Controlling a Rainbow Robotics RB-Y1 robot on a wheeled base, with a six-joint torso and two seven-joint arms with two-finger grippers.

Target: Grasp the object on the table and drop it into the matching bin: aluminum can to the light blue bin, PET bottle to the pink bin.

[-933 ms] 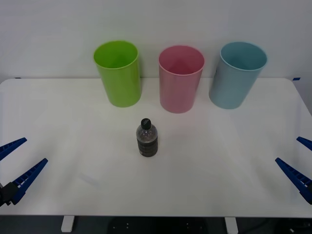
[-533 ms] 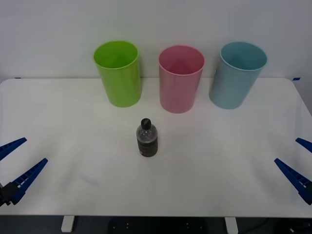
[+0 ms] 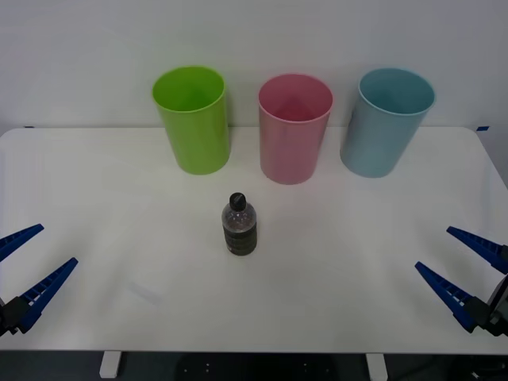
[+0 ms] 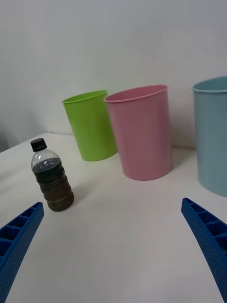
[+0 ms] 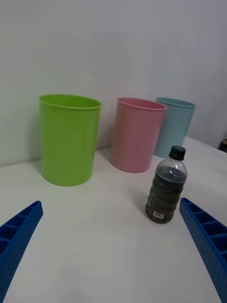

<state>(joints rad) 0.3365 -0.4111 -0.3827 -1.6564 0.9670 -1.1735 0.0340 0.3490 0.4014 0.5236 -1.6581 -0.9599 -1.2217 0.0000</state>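
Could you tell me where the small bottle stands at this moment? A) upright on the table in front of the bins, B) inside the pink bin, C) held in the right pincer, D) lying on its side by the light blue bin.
A: the bottle stands upright, cap up, on the table, apart from the pink bin behind it; neither open pincer touches it.

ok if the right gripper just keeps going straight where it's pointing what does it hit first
Probably the pink bin. The open right gripper points across bare table toward it, passing beside the PET bottle, though depth is hard to judge.
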